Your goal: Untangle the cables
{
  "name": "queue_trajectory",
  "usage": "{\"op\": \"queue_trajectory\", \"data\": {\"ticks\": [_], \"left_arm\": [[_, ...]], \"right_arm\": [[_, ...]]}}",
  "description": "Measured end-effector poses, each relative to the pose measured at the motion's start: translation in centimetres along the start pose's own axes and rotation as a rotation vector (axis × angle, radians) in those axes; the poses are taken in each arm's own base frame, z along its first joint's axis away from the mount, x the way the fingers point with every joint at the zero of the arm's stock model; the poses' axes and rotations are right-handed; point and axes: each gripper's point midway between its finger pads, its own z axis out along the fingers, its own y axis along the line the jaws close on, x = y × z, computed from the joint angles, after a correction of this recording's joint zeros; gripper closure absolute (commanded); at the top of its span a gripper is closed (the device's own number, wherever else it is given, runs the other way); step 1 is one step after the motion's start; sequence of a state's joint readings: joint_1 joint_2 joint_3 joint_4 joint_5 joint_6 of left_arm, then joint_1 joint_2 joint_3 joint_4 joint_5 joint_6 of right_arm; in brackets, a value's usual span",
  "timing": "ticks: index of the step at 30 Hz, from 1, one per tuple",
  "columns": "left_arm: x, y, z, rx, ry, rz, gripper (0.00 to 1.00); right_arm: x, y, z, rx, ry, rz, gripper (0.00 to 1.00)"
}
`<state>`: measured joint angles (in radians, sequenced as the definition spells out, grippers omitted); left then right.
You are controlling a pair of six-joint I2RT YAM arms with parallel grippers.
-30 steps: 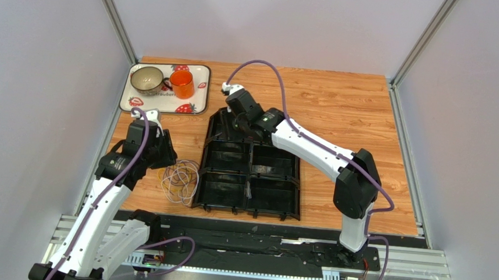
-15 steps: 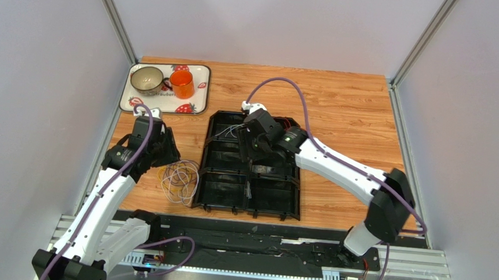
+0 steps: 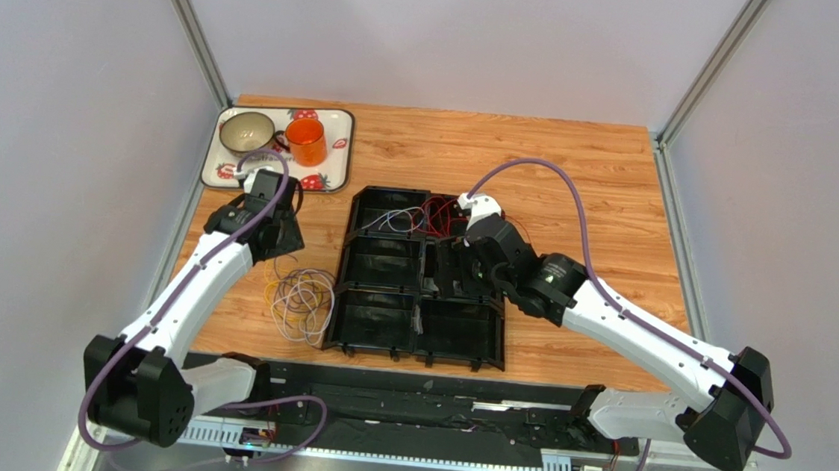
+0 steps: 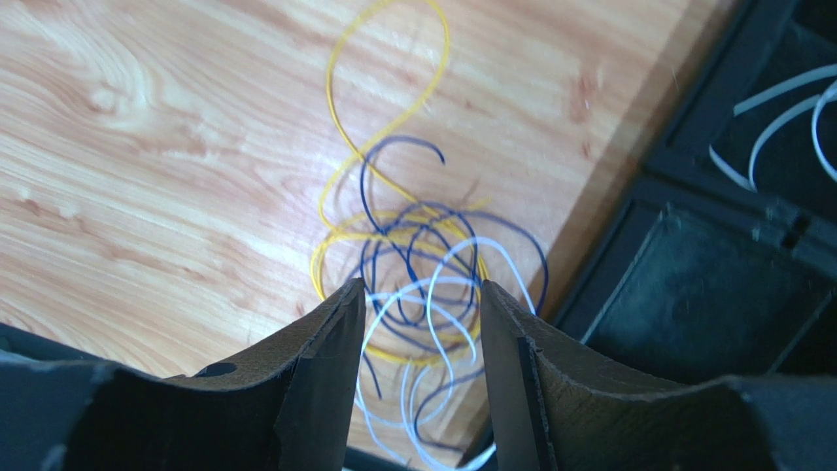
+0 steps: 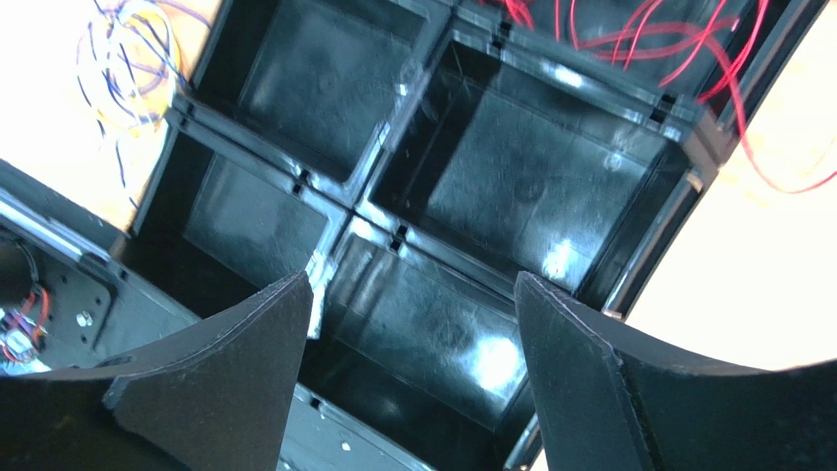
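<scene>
Top external view: the loose heap of yellow, blue and white cables [image 3: 302,303] lies on the wooden bench [image 3: 598,171], just beside the left edge of the black compartment tray [image 3: 415,355]. Its long axis runs near-to-far, along that edge. A white cable [image 3: 392,220] sits in the tray's far-left compartment. A red cable [image 3: 437,209] sits in the far-right one and spills over the rim. The left pincer [image 4: 419,287] hangs half open over the heap, clamping nothing. The right pincer [image 5: 413,280] gapes wide and empty above the tray. Pale grey walls enclose the bench.
</scene>
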<state>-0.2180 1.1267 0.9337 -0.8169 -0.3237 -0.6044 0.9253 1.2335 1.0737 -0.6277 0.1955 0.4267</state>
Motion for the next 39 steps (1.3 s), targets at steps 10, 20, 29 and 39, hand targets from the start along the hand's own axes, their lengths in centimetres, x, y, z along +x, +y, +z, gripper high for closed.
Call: {"op": "queue_trajectory", "data": {"ticks": [10, 20, 29, 39], "left_arm": [[-2.8, -1.0, 5.2, -0.117, 0.008, 0.084, 0.46], [-2.4, 0.3, 10.5, -0.190, 0.113, 0.107, 0.51], [-1.9, 0.1, 11.6, -0.173, 0.152, 0.119, 1.00], [-9.2, -1.3, 5.7, -0.119, 0.011, 0.109, 1.00]], "right_arm": [[2.2, -0.4, -1.6, -0.053, 0.004, 0.012, 0.22], [1.8, -0.3, -2.3, -0.071, -0.014, -0.006, 0.22], [2.0, -0.1, -2.3, -0.082, -0.007, -0.010, 0.23], [2.1, 0.0, -2.2, -0.086, -0.001, -0.009, 0.24]]}}
